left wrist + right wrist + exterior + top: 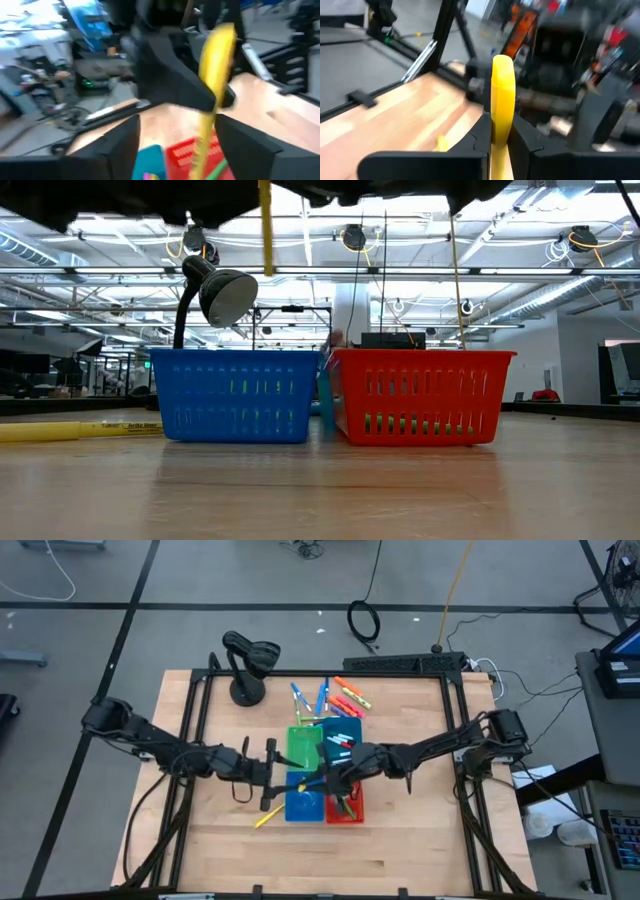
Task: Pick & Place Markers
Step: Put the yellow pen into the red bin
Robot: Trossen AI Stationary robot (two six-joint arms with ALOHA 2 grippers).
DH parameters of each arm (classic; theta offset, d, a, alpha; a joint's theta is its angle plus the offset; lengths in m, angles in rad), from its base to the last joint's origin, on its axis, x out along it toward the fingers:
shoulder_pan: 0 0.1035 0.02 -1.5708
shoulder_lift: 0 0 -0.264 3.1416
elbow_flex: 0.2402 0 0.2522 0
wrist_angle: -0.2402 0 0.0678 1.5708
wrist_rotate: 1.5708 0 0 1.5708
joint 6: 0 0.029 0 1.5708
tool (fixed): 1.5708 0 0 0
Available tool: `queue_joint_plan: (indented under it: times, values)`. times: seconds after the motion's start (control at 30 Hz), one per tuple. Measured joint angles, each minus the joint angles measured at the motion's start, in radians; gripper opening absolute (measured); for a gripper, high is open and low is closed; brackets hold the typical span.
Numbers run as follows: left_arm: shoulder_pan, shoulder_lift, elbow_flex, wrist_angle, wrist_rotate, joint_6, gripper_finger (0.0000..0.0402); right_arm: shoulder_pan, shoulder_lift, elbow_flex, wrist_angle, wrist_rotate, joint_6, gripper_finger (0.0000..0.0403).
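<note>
Right up against the right wrist camera, a yellow marker point(502, 100) stands upright, pinched between the right gripper point(501, 142)'s two dark fingers pressed tight on it. Left wrist view catches the same marker from the other side, blurry and tilted, with the left gripper point(177, 145)'s fingers spread wide on either side and not touching it.

Only the overhead shot gives the layout: both arms reach in high and meet over the blue bin point(304, 800), with the red bin point(346, 806) beside it and the green bin point(302, 745) and teal bin point(341, 736) behind. Loose markers point(330, 696) sit in a bunch on the wooden table point(420, 830) past the bins, and another yellow marker point(268, 817) lies just off the blue bin's left side.

Low view shows that second one lying flat on the wood; there's dark print along its barrel but I can't read it. It also shows the held marker hanging above the blue bin, plus a black desk lamp point(215, 292) behind.
</note>
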Motion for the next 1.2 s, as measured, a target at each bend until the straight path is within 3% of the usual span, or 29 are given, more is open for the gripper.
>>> queue_joint_plan:
  times: [0.23, 0.37, 0.6, 1.2]
  values:
    - [-0.081, -0.121, 0.018, -0.208, -0.273, -0.004, 0.0301, 0.060, -0.109, -0.003, -0.373, -0.009, 0.242, 0.0024]
    - [-0.105, -0.166, 0.017, -0.314, -0.354, -0.065, 0.0297, 0.099, -0.149, -0.066, -0.439, -0.004, 0.432, 0.0024]
    - [-0.097, -0.169, 0.018, -0.352, -0.356, -0.094, 0.0269, 0.137, -0.165, -0.232, -0.253, -0.001, 0.662, 0.0034]
    - [-0.077, -0.167, 0.017, -0.404, -0.353, -0.124, 0.0246, 0.097, -0.162, -0.291, -0.165, -0.001, 0.605, 0.0103]
